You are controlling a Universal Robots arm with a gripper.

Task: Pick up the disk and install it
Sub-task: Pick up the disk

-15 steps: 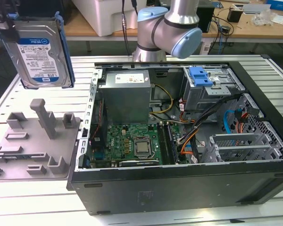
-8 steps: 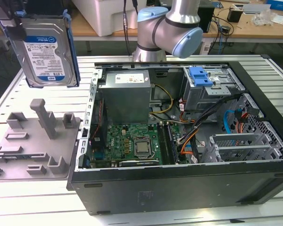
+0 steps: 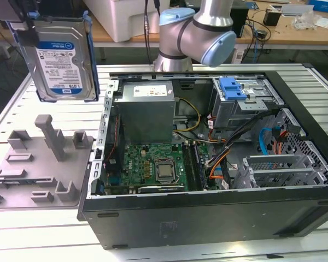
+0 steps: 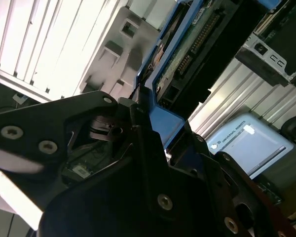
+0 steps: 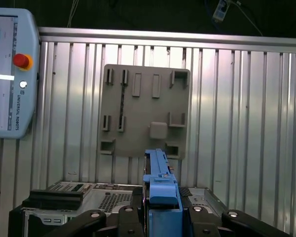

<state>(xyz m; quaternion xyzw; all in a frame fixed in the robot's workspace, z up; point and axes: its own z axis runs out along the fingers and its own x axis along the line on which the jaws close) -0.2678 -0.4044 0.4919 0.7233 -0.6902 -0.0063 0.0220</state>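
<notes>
Silver disk (image 3: 63, 57), white-and-blue label, blue rails, hangs clamped in gripper (image 5: 161, 211) above ribbed metal table (image 3: 11, 117); cluttered benches (image 3: 295, 30) behind.

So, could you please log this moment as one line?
gripper: shut on hard drive | hard drive: aloft above grey fixture plate | PC case: open, hard drive not installed
</notes>
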